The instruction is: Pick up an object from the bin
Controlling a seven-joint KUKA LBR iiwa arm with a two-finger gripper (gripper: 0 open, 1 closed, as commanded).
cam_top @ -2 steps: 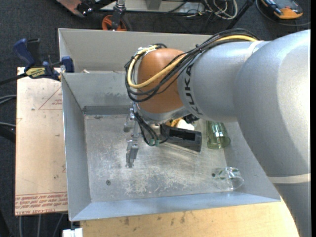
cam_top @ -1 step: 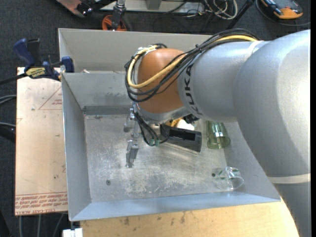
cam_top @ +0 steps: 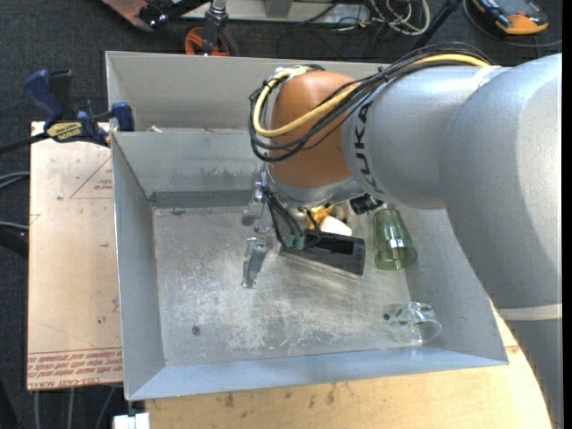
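The gripper point(cam_top: 254, 262) hangs low over a bare patch of the bin point(cam_top: 134, 239) floor, left of the middle, and from here I cannot tell whether it is spread or pressed together; nothing shows in it. Just to its right lies a flat black block point(cam_top: 338, 254), partly under the wrist. Beyond that sits a green bottle point(cam_top: 391, 238), with a clear plastic piece point(cam_top: 414, 322) near the front right corner.

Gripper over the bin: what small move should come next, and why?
Probably shift the gripper toward the view's right, over the black block: it is over bare bin floor, and that block is the nearest thing, with a green bottle beyond it.
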